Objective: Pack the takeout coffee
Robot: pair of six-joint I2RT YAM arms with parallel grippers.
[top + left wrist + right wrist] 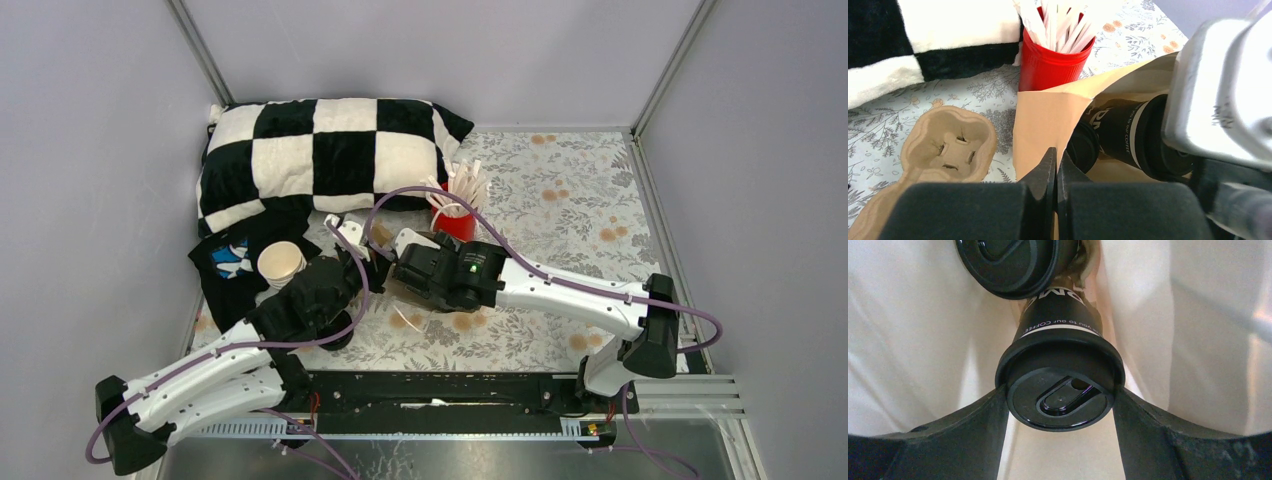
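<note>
A brown paper bag (1043,120) stands open on the floral table. My left gripper (1056,156) is shut on the edge of its mouth. Inside, one takeout coffee cup (1060,390), dark-sided with a black lid, lies between the fingers of my right gripper (1060,407), which is shut on the lid's rim. A second lidded cup (1008,265) lies deeper in the bag, just beyond the first. From the left wrist view the held cup (1128,130) and the other cup's lid (1083,147) show in the bag's mouth. From above, both grippers meet mid-table and hide most of the bag (400,292).
A red cup of white stirrers (455,215) stands just behind the bag. A checkered pillow (320,150) fills the back left. A stack of cream cups (281,265) sits on black cloth (225,285) at the left. A cardboard cup carrier (945,145) lies left of the bag.
</note>
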